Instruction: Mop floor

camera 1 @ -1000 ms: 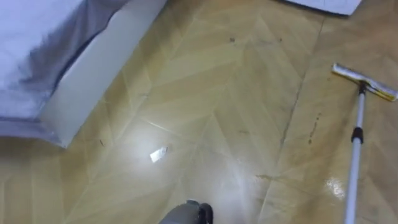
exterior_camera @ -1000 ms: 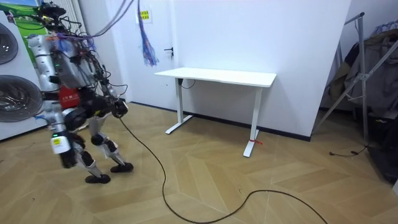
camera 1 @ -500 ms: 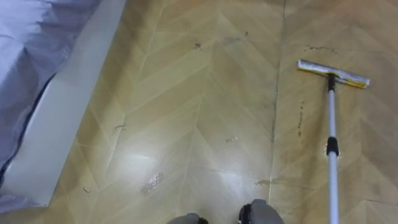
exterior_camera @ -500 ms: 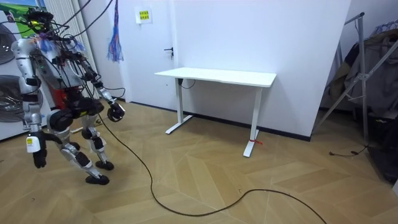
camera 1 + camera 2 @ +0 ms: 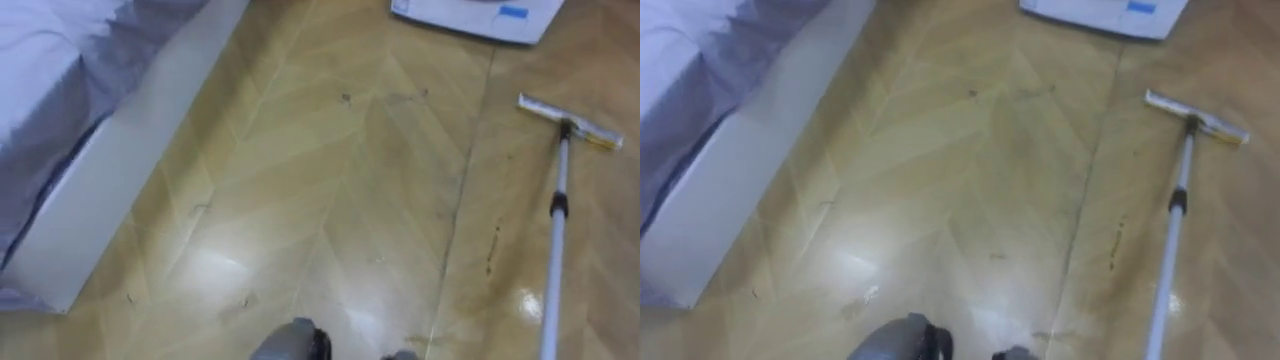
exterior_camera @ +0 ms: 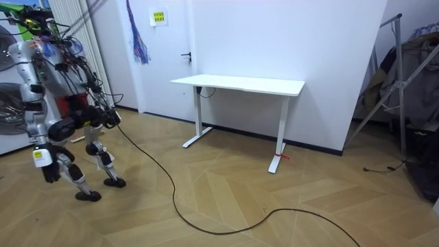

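Mop (image 5: 554, 250) is down on the floor (image 5: 330, 200) to our right, bed (image 5: 50, 60) on our left. We can't tell whether the hands (image 6: 49, 173) grip anything.

Legs split in a stride, knees bent, torso tipped forward. The left arm hangs straight down, with the left hand (image 6: 50, 171) low beside the thigh on the room view's left. The right arm is bent, the right hand (image 6: 110, 119) at hip height.
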Controlling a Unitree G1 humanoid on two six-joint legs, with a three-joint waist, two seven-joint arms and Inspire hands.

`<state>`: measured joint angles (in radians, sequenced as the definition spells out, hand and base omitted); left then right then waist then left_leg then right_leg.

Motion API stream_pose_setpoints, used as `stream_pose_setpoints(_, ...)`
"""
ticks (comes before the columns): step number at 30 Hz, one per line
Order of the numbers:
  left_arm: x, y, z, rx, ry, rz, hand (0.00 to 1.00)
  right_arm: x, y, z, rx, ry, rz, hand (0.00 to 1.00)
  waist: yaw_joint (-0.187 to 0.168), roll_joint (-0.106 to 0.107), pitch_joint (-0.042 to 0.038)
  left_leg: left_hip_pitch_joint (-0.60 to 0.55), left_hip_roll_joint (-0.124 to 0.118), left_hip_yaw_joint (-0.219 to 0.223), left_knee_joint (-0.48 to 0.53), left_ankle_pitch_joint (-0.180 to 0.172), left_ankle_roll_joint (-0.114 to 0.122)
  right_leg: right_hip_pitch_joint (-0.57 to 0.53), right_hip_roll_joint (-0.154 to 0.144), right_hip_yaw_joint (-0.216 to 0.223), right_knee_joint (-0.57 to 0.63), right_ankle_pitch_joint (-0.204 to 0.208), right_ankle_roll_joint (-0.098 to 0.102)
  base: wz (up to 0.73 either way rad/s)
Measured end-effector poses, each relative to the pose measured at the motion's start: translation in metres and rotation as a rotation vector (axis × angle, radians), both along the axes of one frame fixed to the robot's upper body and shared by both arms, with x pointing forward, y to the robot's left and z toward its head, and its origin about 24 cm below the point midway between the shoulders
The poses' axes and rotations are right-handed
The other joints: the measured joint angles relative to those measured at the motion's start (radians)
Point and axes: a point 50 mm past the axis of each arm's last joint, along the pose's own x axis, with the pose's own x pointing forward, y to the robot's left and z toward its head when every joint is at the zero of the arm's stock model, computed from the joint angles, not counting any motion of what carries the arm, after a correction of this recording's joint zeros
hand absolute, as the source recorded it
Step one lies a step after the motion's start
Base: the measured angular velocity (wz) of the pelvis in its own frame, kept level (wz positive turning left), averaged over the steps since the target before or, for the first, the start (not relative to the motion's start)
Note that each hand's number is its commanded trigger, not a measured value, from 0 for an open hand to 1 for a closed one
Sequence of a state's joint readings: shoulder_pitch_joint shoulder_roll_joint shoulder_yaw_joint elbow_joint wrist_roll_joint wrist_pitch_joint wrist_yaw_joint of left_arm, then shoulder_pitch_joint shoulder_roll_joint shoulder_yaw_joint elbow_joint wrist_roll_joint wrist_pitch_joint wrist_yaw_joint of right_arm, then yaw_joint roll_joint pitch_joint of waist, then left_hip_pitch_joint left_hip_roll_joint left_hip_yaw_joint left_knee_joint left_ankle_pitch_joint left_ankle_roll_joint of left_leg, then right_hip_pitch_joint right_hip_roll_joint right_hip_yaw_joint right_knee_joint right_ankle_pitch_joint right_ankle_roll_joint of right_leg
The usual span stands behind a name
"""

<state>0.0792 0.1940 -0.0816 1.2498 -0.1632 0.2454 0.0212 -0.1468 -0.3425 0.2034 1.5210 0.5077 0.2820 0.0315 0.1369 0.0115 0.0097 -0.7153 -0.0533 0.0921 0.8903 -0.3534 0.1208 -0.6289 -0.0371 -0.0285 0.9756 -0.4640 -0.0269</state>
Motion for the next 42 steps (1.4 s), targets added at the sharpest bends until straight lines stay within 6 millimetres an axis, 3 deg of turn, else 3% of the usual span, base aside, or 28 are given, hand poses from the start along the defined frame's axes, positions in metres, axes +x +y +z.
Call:
stream_pose_setpoints(1,0.009,-0.001,0.000,0.009,-0.024,-0.006,0.00,-0.014,0.001,-0.002,-0.010,0.048,0.009,1.00,-0.011,0.006,0.0039,0.002,-0.014,0.000,0.006,-0.012,0.013,-0.022,-0.015,-0.005,0.052,0.017,0.022,-0.08)
stream_pose_setpoints(2,0.015,-0.002,0.000,0.013,-0.043,-0.010,0.00,-0.020,0.003,-0.003,-0.016,0.069,0.013,1.00,-0.019,0.013,0.0055,0.002,-0.015,0.000,0.011,-0.019,0.018,-0.035,-0.017,-0.004,0.076,0.034,0.031,0.00)
stream_pose_setpoints(3,0.025,-0.004,0.001,0.022,-0.073,-0.016,0.00,-0.030,0.009,-0.006,-0.019,0.110,0.024,1.00,-0.029,0.025,0.0022,0.000,-0.013,0.000,0.017,-0.027,0.016,-0.058,-0.013,0.001,0.109,0.065,0.047,-0.13)
stream_pose_setpoints(4,0.036,-0.006,0.002,0.028,-0.099,-0.023,0.00,-0.036,0.018,-0.010,-0.008,0.141,0.035,1.00,-0.036,0.033,0.0010,0.002,-0.009,0.000,0.016,-0.033,0.016,-0.072,-0.012,0.001,0.125,0.085,0.055,-0.20)
stream_pose_setpoints(6,0.048,-0.011,0.003,0.029,-0.138,-0.027,0.00,-0.041,0.031,-0.015,0.010,0.161,0.036,1.00,-0.051,0.041,0.0024,0.009,-0.007,0.000,0.013,-0.038,0.026,-0.077,-0.007,0.002,0.111,0.082,0.058,-0.27)
stream_pose_setpoints(8,0.050,-0.017,0.002,0.019,-0.147,-0.027,0.00,-0.040,0.037,-0.016,0.015,0.162,0.039,1.00,-0.053,0.048,0.0076,0.029,-0.010,0.000,-0.001,-0.038,0.027,-0.081,0.003,0.022,0.022,0.081,0.055,-0.38)
stream_pose_setpoints(9,0.049,-0.020,0.001,0.011,-0.140,-0.025,0.00,-0.040,0.039,-0.017,0.013,0.163,0.037,1.00,-0.058,0.046,0.0098,0.048,-0.020,0.000,-0.018,-0.038,0.027,-0.072,0.001,0.023,-0.065,0.096,0.043,-0.12)
stream_pose_setpoints(10,0.048,-0.023,0.000,0.006,-0.136,-0.020,0.00,-0.042,0.039,-0.017,0.010,0.167,0.030,1.00,-0.069,0.042,0.0147,0.072,-0.028,-0.006,-0.042,-0.037,0.024,-0.046,-0.006,0.009,-0.092,0.096,0.030,0.00)
stream_pose_setpoints(12,0.045,-0.025,-0.001,0.008,-0.130,-0.013,0.00,-0.041,0.039,-0.017,0.008,0.169,0.020,1.00,-0.070,0.046,0.0133,0.113,-0.027,-0.016,-0.093,-0.026,0.014,0.001,-0.007,-0.008,-0.150,0.108,0.018,0.04)
stream_pose_setpoints(14,0.040,-0.023,-0.001,0.019,-0.120,0.024,0.00,-0.040,0.042,-0.018,0.015,0.165,0.005,1.00,-0.071,0.032,0.0207,0.178,-0.029,-0.023,-0.169,-0.001,0.006,0.061,-0.013,-0.015,-0.216,0.124,0.012,0.05)
stream_pose_setpoints(16,0.032,-0.018,-0.001,0.038,-0.109,0.059,0.00,-0.038,0.043,-0.018,0.023,0.164,0.006,1.00,-0.072,0.007,0.0156,0.256,-0.030,-0.034,-0.262,0.031,-0.003,0.134,-0.013,-0.031,-0.296,0.142,0.004,0.16)
stream_pose_setpoints(18,0.025,-0.015,-0.001,0.045,-0.097,0.073,0.00,-0.041,0.043,-0.018,0.029,0.168,0.005,1.00,-0.075,-0.002,0.0130,0.316,-0.025,-0.055,-0.315,0.042,-0.013,0.202,-0.007,-0.054,-0.360,0.152,-0.005,0.22)
stream_pose_setpoints(21,0.011,-0.013,-0.002,0.051,-0.068,0.096,0.00,-0.046,0.044,-0.018,0.051,0.175,0.008,1.00,-0.077,-0.021,0.0166,0.417,-0.011,-0.080,-0.373,0.044,-0.024,0.327,0.010,-0.086,-0.452,0.162,-0.014,0.20)
stream_pose_setpoints(25,-0.001,-0.010,-0.002,0.060,-0.040,0.117,0.00,-0.049,0.045,-0.019,0.075,0.176,0.017,1.00,-0.078,-0.043,0.0066,0.530,-0.009,-0.103,-0.452,0.050,-0.036,0.450,0.016,-0.116,-0.544,0.165,-0.019,0.14)
stream_pose_setpoints(29,-0.004,-0.009,-0.002,0.063,-0.019,0.102,0.00,-0.061,0.047,-0.019,0.112,0.188,0.004,1.00,-0.084,-0.054,0.0030,0.611,-0.008,-0.118,-0.497,0.053,-0.041,0.542,0.022,-0.138,-0.607,0.168,-0.019,0.11)
stream_pose_setpoints(32,-0.012,-0.003,-0.001,0.071,0.000,0.084,0.00,-0.070,0.048,-0.020,0.141,0.201,0.019,1.00,-0.078,-0.062,-0.0037,0.662,0.000,-0.100,-0.537,0.056,-0.046,0.585,0.031,-0.134,-0.649,0.177,-0.022,-0.19)
stream_pose_setpoints(42,-0.028,0.005,0.001,0.049,0.062,0.030,0.00,-0.084,0.047,-0.019,0.190,0.238,0.072,1.00,-0.094,-0.053,-0.0065,0.760,0.023,-0.061,-0.607,0.060,-0.053,0.682,0.059,-0.110,-0.743,0.218,-0.026,-0.15)
